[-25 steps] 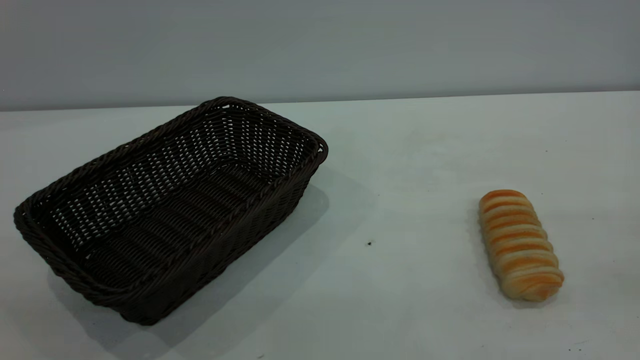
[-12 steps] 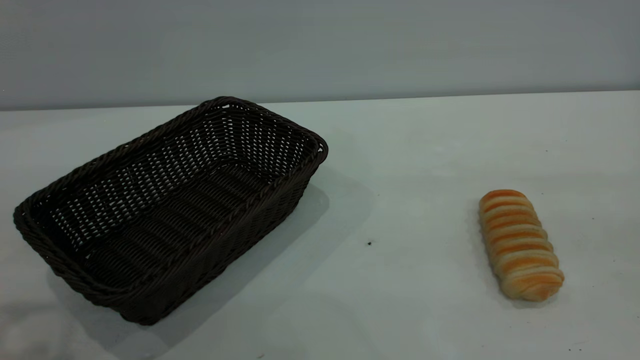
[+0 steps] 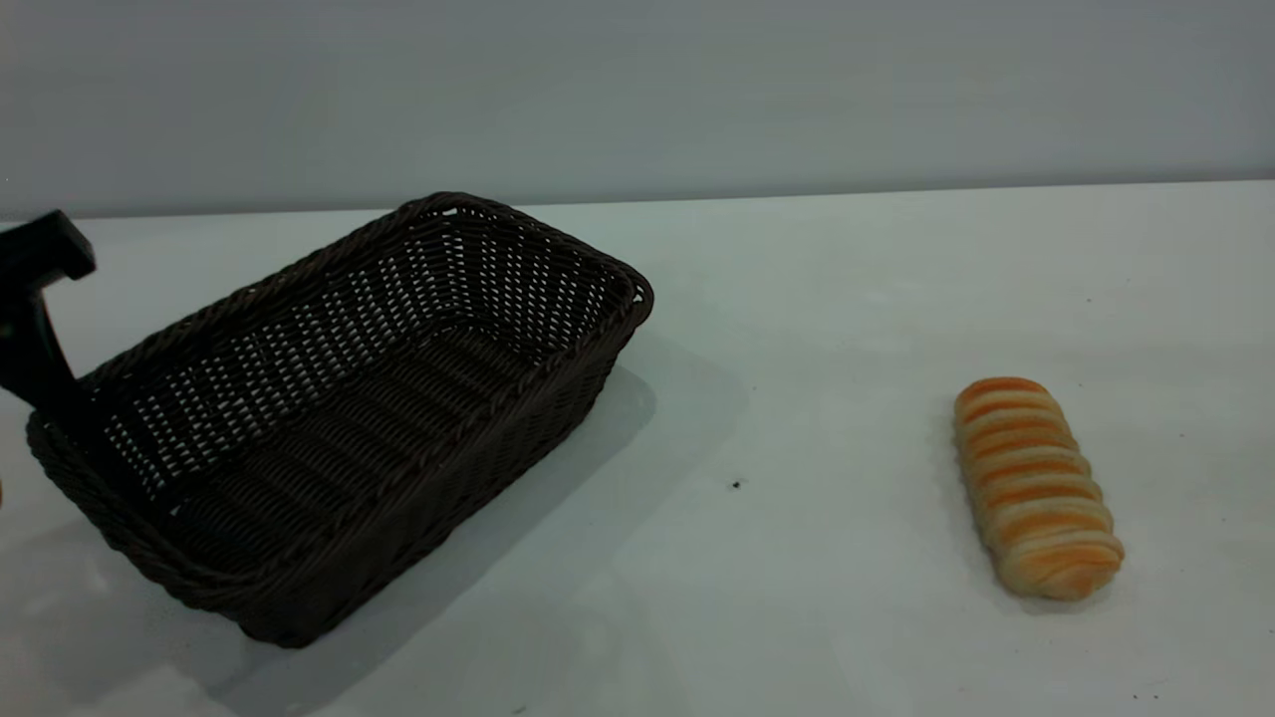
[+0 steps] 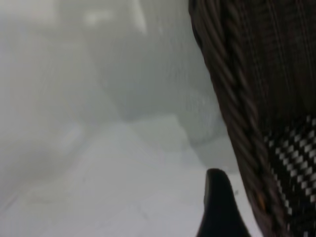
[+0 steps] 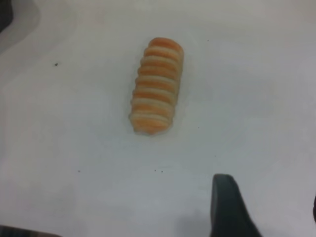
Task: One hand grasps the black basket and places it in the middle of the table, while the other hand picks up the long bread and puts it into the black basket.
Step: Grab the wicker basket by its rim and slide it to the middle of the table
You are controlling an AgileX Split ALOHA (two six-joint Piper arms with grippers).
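Plain grey wall runs behind a wide white desk (image 3: pixel 847 299), and everything of the task lies on that bare top. Largest is the black basket (image 3: pixel 339 418), sitting at the left of the desk with its long axis slanting from near-left to far-right, its mouth upward and nothing inside it. It lies well left of the middle, so I judge the basket has yet to be carried to the centre.

At the basket's near-left corner the left pincer (image 3: pixel 35 319) reaches in from the left edge of the scene, a black angular part hanging right at the braided rim. In the left wrist view one dark fingertip (image 4: pixel 219 207) lies just outside that rim, which suggests the arm is lining up to clamp the wall between its fingers; it is spread wide.

Well apart, near the right side, the long bread (image 3: pixel 1036 488) lies flat with its striped ridges up, untouched. The right pincer (image 5: pixel 232 212) hovers above it, only one finger showing at the edge of the right wrist view, so its spread cannot be told; it seems placed to wait over the loaf until the basket is set.
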